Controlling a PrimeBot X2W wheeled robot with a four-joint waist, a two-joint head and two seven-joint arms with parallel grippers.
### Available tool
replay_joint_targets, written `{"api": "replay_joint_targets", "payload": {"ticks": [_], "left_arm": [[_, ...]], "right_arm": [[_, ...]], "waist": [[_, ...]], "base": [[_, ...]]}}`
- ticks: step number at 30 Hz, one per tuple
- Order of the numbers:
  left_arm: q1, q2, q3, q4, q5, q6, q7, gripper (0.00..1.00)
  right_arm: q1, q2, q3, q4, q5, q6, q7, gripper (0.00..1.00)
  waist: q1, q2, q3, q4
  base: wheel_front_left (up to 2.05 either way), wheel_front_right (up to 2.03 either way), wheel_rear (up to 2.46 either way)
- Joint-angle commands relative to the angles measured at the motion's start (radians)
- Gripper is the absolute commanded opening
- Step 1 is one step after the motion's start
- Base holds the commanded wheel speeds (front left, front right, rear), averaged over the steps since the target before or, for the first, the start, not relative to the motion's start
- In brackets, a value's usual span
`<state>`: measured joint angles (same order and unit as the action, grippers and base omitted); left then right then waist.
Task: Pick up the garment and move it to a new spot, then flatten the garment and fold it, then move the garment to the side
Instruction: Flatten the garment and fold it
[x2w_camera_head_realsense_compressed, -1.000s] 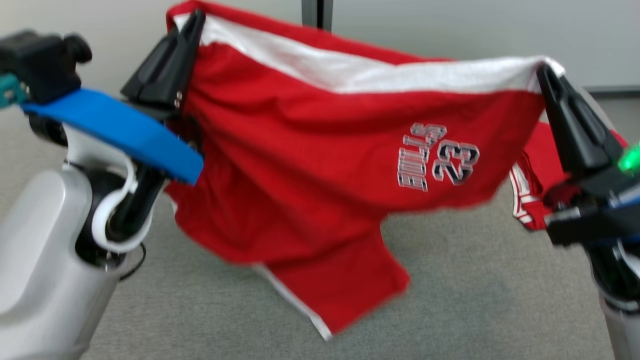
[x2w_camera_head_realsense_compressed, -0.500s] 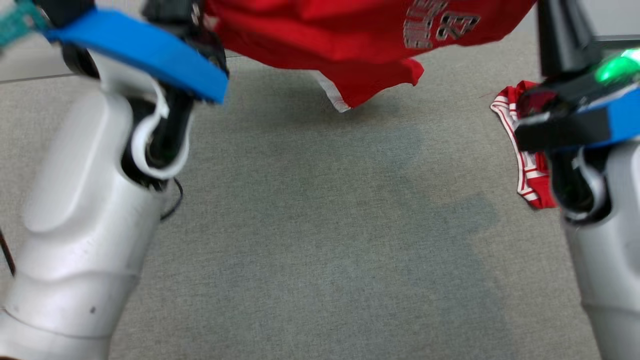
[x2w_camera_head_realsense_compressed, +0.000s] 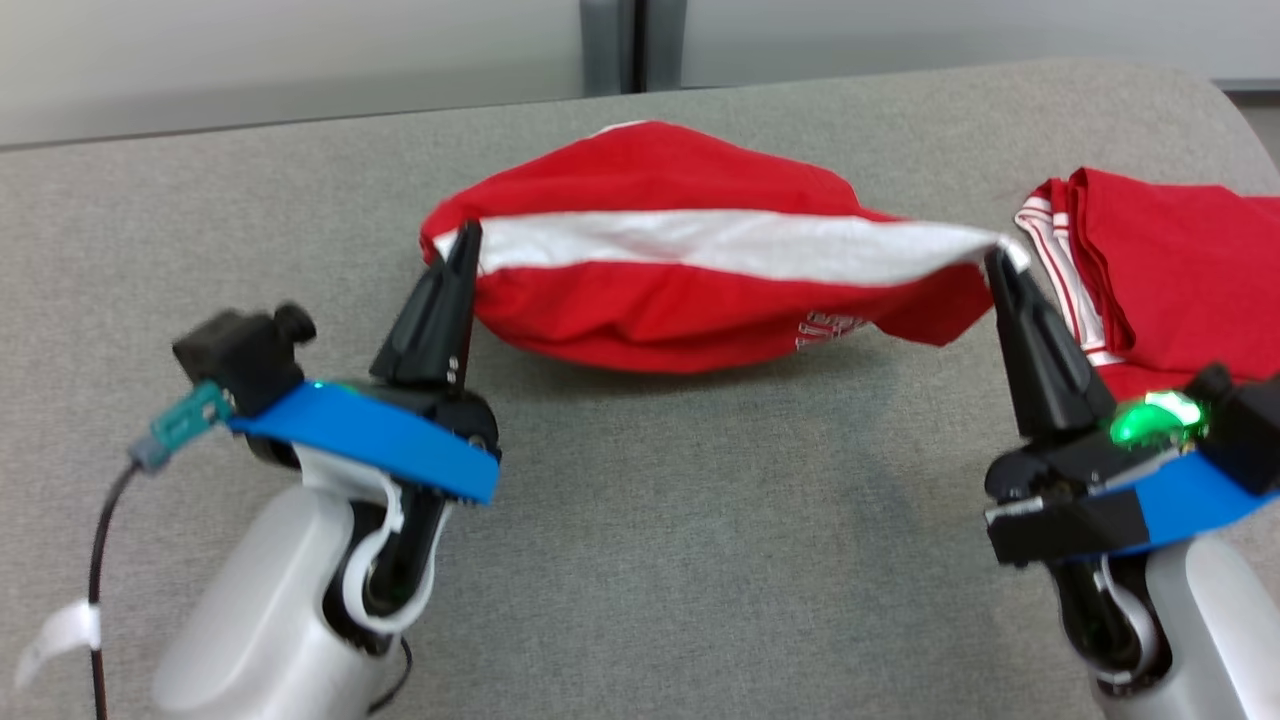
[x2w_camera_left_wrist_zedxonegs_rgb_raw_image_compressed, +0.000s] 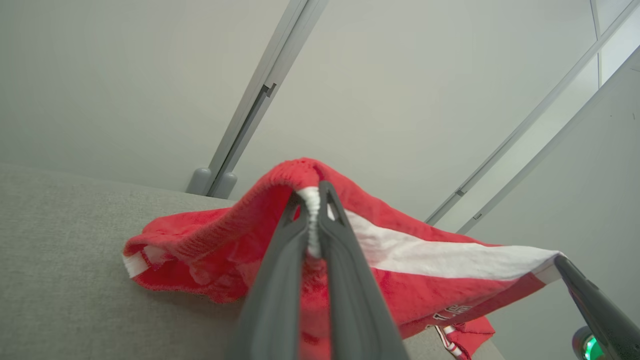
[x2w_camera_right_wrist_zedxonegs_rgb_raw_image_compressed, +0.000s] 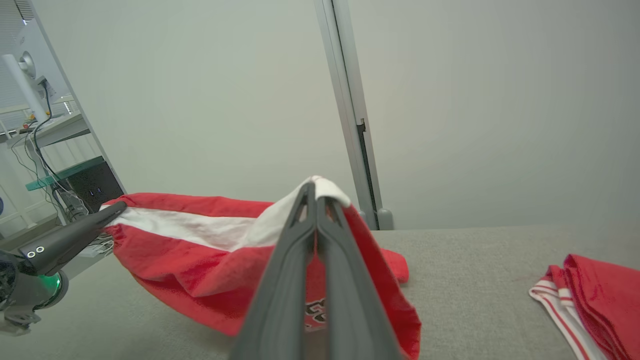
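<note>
In mid-frame, the garment (x2w_camera_head_realsense_compressed: 660, 310) is stretched sideways. Its ends are pinched by left gripper (x2w_camera_head_realsense_compressed: 467, 236) and right gripper (x2w_camera_head_realsense_compressed: 994, 258).

shorts (x2w_camera_head_realsense_compressed: 660, 320): hung free in the air before; now the lower part lies bunched on the bench (x2w_camera_head_realsense_compressed: 700, 540).
logo (x2w_camera_head_realsense_compressed: 828, 325): was in full sight; now mostly tucked under a fold.
camera: has shifted since.
</note>
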<state>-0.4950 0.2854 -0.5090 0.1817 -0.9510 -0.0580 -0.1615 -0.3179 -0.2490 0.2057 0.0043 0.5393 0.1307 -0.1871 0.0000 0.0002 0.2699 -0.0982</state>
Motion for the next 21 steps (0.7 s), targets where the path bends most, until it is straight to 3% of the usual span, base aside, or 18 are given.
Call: {"api": "replay_joint_targets", "payload": {"ticks": [1,7,14,21], "left_arm": [[0.026,0.007,-0.003,-0.022,-0.001,0.006,-0.01,0.0],[0.18,0.024,-0.014,-0.135,-0.004,0.044,-0.034,0.0],[0.355,0.057,-0.008,-0.309,-0.028,0.111,-0.035,0.0],[0.452,0.077,-0.011,-0.427,-0.048,0.167,-0.012,0.0]], "right_arm": [[0.036,0.005,-0.005,-0.014,-0.005,0.0,-0.006,0.0],[0.176,0.026,-0.042,-0.098,-0.016,0.0,0.011,0.0],[0.343,0.057,-0.1,-0.288,-0.042,0.0,0.088,0.0],[0.423,0.073,-0.156,-0.404,-0.068,0.0,0.167,0.0]], "waist": [[0.0,-0.0002,-0.008,0.002],[0.0,-0.0002,-0.073,0.015],[0.0,-0.0002,-0.146,0.031],[0.0,-0.0002,-0.132,0.065]], "base": [[0.0,0.0,0.0],[0.0,0.0,0.0],[0.0,0.0,0.0],[0.0,0.0,0.0]]}}
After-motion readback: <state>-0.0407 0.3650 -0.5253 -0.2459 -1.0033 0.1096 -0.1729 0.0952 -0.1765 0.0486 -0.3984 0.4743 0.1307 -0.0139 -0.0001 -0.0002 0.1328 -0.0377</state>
